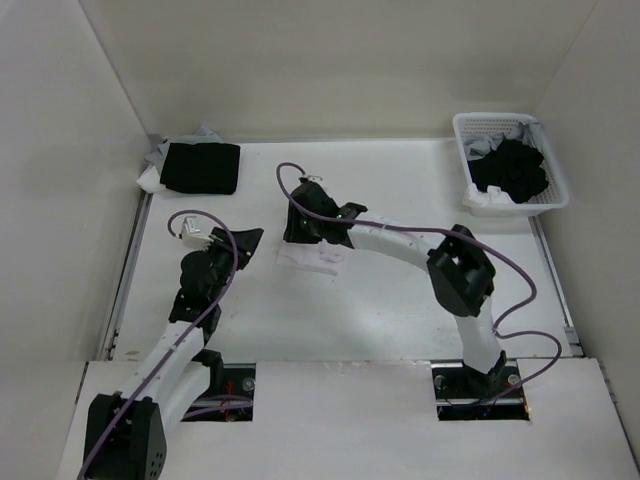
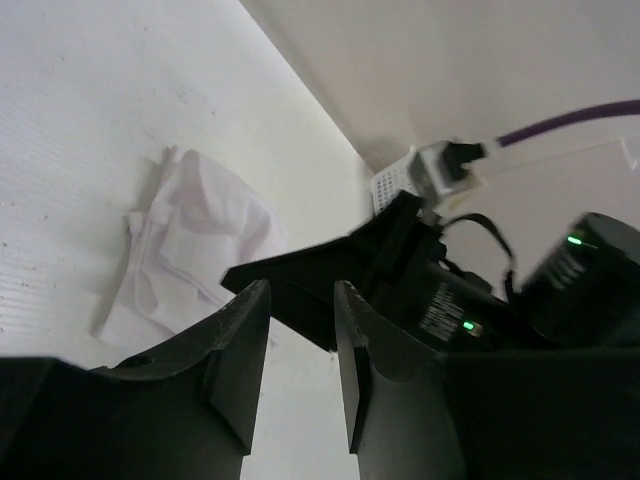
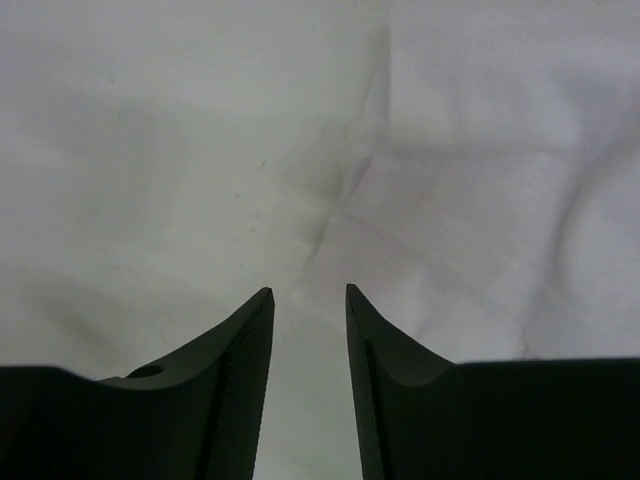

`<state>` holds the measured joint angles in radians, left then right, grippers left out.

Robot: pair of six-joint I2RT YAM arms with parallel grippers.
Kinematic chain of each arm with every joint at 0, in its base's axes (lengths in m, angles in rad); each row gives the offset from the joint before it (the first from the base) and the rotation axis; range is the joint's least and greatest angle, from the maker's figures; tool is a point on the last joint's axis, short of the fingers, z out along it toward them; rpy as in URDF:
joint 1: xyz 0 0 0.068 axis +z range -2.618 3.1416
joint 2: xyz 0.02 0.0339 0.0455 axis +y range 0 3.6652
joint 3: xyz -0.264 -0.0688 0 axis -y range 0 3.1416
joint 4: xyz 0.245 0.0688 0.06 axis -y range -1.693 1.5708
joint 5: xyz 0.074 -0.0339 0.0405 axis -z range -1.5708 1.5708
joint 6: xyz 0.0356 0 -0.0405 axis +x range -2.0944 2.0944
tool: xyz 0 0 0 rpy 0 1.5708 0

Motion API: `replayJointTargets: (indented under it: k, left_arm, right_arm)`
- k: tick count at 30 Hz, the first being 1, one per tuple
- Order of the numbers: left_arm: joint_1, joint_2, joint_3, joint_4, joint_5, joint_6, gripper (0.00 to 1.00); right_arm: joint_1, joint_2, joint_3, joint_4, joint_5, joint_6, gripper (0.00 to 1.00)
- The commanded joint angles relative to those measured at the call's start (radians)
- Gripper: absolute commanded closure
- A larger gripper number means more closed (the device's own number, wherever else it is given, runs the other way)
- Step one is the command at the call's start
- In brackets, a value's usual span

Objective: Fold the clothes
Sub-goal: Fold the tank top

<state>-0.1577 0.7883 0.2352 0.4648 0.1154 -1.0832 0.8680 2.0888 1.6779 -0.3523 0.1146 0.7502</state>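
**One white garment on the table, both jaws released**

Top view: I count one white garment (image 1: 312,258). It lies rumpled on the table (image 1: 400,320), directly beneath my right gripper (image 1: 303,238), which points down at it. My left gripper (image 1: 250,243) sits just to the left of the cloth, tips aimed toward it, and I cannot tell from here whether they touch. Beyond the jaws, in the far left corner, one folded black garment (image 1: 200,167) rests on a pale cloth (image 1: 150,178). Far to the right of both jaws stands one white lattice basket (image 1: 555,175) holding a heap of black clothes (image 1: 510,168). I see two purple cables, one looping off each arm.

Left wrist view: the left gripper (image 2: 300,288) has its jaws parted and is gripping nothing. The one white garment (image 2: 190,250) lies ahead and to the left of the tips, creased. The black body of the right gripper (image 2: 290,262) crosses straight ahead of the gap, standing between my tips and the far side. A corner of the basket (image 2: 388,188) shows past it.

Right wrist view: the right gripper (image 3: 306,295) also has its jaws apart, released. The garment (image 3: 480,200) fills the area ahead and right of the tips. Its edge runs up from the gap, and bare table (image 3: 150,150) lies to the left.
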Motion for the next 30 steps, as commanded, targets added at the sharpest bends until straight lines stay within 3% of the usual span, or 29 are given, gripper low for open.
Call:
replayJointTargets:
  k: [1,5,7,9,15,19,24,27,30]
  left_arm:
    - [-0.041,0.073,0.033,0.044,0.004,0.026,0.69]
    - [-0.133,0.216,0.078,0.069,-0.043,0.066,0.67]
    - [-0.195,0.293,0.111,0.092,-0.068,0.094,0.66]
    - [-0.24,0.347,0.145,0.066,-0.101,0.136,0.66]
    - [-0.259,0.345,0.096,-0.044,-0.293,0.163,0.59]
    - [-0.266,0.439,0.105,-0.02,-0.327,0.175,0.57]
    - [-0.259,0.62,0.156,0.107,-0.246,0.184,0.57]
    - [-0.248,0.683,0.173,0.126,-0.227,0.177,0.67]
    - [-0.236,0.69,0.159,0.115,-0.235,0.161,0.83]
  right_arm:
    - [-0.011,-0.194,-0.119,0.13,0.023,-0.008,0.6]
    - [-0.085,-0.211,-0.199,0.162,0.007,-0.055,0.89]
    - [-0.126,-0.185,-0.195,0.171,0.005,-0.095,0.95]
    - [-0.158,-0.17,-0.19,0.174,0.005,-0.129,0.92]
    - [-0.223,-0.141,-0.186,0.188,-0.029,-0.184,0.61]
    - [-0.246,-0.067,-0.092,0.147,-0.107,-0.21,0.55]
    - [-0.241,0.033,0.023,0.079,-0.133,-0.261,0.5]
    - [-0.246,0.062,0.048,0.075,-0.133,-0.262,0.49]
    - [-0.252,0.088,0.072,0.066,-0.135,-0.261,0.56]
